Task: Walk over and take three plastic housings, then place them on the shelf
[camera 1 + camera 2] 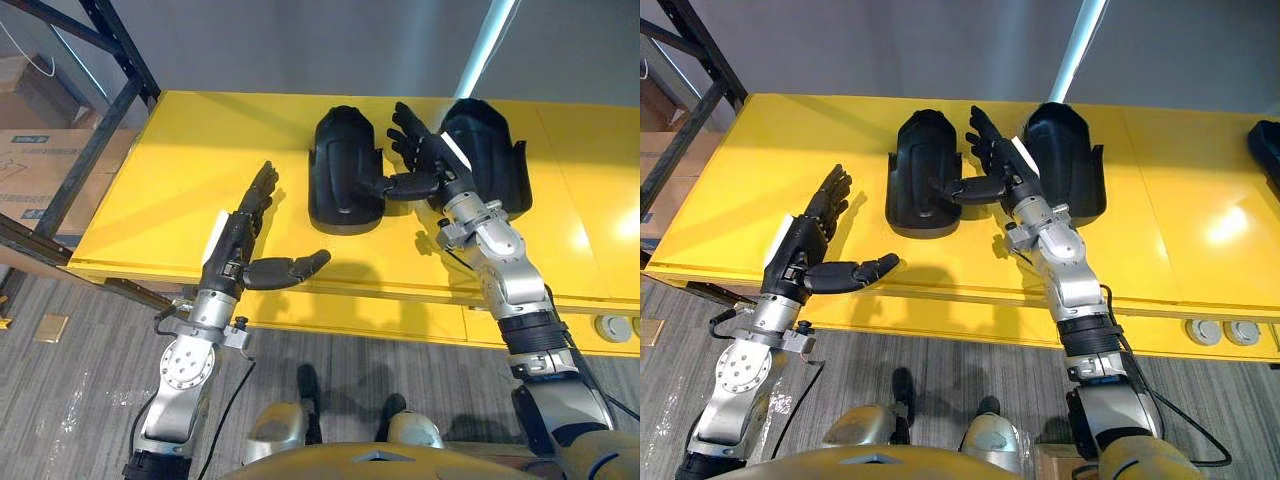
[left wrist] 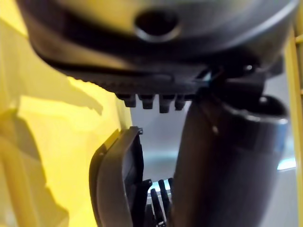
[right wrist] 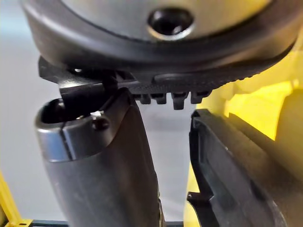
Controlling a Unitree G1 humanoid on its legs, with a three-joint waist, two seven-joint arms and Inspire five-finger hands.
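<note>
Two black plastic housings lie side by side on the yellow surface point(image 1: 190, 150): one point(image 1: 345, 170) in the middle, another point(image 1: 492, 150) to its right. My right hand point(image 1: 428, 152) stands open in the gap between them, fingers straight, its thumb stretched toward the middle housing. In the right wrist view a housing's edge point(image 3: 236, 170) runs beside the thumb point(image 3: 104, 156). My left hand point(image 1: 243, 228) hovers open over the yellow surface, left of the middle housing and apart from it, thumb spread; its wrist view catches that housing point(image 2: 116, 184). A third black housing point(image 1: 1268, 150) peeks in at the far right.
A dark metal rack frame point(image 1: 100, 120) rises at the left, with cardboard boxes point(image 1: 30, 170) behind it. A pale blue pole point(image 1: 485, 45) stands behind the right housing. Two round fittings point(image 1: 612, 327) sit on the surface's front edge at the right. Grey floor lies below.
</note>
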